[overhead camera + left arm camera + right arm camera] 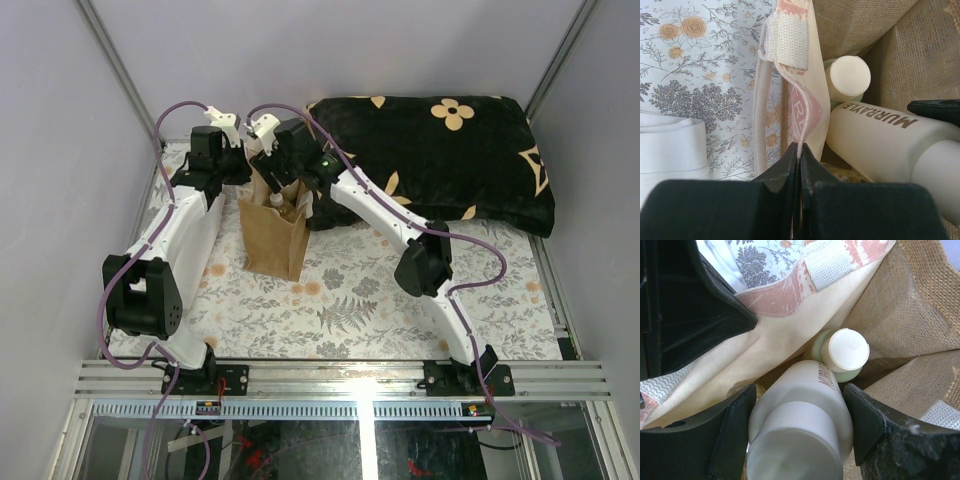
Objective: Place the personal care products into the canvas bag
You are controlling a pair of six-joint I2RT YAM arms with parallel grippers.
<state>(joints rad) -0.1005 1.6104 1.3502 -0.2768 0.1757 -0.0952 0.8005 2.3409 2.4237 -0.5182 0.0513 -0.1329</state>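
Three bottles show in the mouth of the canvas bag [268, 245]. The bag stands upright on the floral table cover [400, 300] near the black cushion [440, 150], with its long axis vertical and its opening up.

The cream-beige bottle [800, 425] points its cap up toward the right wrist camera, with its base down inside the bag. The right gripper [800, 387] is clamped on its body, one finger pressed against each side. Beside it and deeper in, a greenish bottle [842, 352] also stands cap-up, close to the burlap wall.

The left wrist view shows the cream-beige bottle from the side. It leans, its long axis running from upper left to lower right, with the lettering "MURRAYLE" along it. This view also makes plain that the left gripper [800, 150] has its jaws together, pinching the bag's cream-lined rim below the handle strap [785, 42]. A white folded cloth [670, 145] lies on the cover outside the bag.

The overhead view alone shows both arms meeting over the bag, though of its contents it gives only a pale-capped clear bottle, yellowish inside, at the mouth. Whether other bottles lie beneath these three cannot be told.
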